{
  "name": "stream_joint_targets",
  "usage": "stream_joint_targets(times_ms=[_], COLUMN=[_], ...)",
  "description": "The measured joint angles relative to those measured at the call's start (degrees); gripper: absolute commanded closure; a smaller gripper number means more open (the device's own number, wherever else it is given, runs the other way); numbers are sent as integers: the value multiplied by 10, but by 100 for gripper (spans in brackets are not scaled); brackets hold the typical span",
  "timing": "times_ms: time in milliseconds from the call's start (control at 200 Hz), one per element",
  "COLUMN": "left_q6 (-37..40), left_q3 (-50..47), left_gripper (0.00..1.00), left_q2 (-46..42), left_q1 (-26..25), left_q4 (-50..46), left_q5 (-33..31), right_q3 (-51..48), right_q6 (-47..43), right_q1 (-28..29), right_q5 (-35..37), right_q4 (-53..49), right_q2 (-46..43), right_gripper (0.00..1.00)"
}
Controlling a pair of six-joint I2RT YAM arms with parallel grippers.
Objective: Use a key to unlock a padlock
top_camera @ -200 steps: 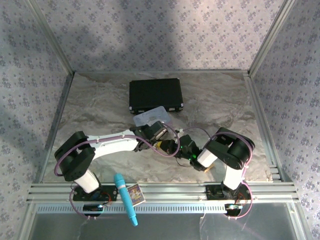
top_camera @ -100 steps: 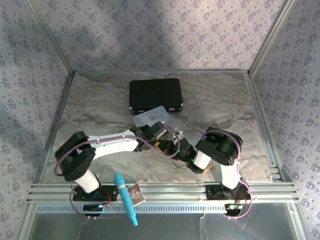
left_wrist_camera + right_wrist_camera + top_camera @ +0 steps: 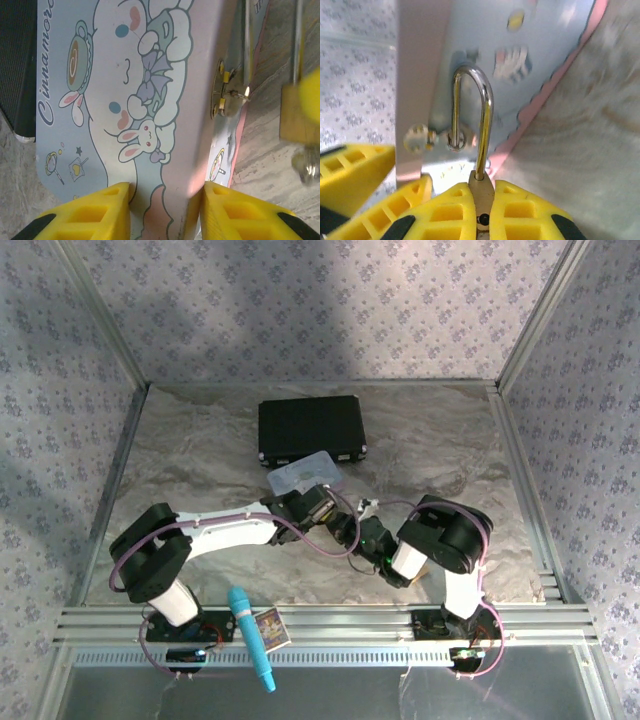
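Since half a second ago the right wrist has shifted slightly and the right elbow has eased outward, which we read as a tug on the lock. At left, the left pincer (image 3: 165,192) has its yellow fingers spread either side of the pastel tin box (image 3: 125,100); we cannot tell whether they press on it. The padlock (image 3: 486,130) hangs at the tin's hasp (image 3: 220,95), shackle threaded through the eye. At right, the right pincer (image 3: 480,189) is clamped on its brass body. One shackle leg looks free, so it may already be unlocked. We cannot make out the key.
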Motion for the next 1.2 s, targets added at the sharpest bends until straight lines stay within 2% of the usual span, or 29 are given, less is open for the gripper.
stream_joint_targets(times_ms=[260,415,545,625,760,925,1069,1199], left_q6=[-1,-6,-9,-11,-20,-36,-70,-110], left_q3=[-3,-3,-2,1,2,1,1,1], left_gripper=[64,64,62,56,30,9,3,0], left_q2=[0,0,5,8,17,20,21,20], left_q1=[-2,-2,-3,-3,-2,5,6,5], left_q4=[3,2,0,-4,-14,-35,-41,-40], left_q5=[-10,-14,-27,-34,-44,-41,-44,-59], right_q3=[-3,-26,-36,-34,-5,72,127,169], right_q6=[2,7,5,-6,-65,-185,-290,-379], right_q1=[-17,-26,-55,-80,-123,-178,-230,-263], right_q5=[5,-30,-87,-129,-202,-299,-376,-400], right_q4=[-3,-17,-73,-136,-301,-513,-665,-799], right_q2=[-1,-1,-42,-76,-145,-178,-179,-187], right_gripper=[100,100,100,100,100,100,100,100])
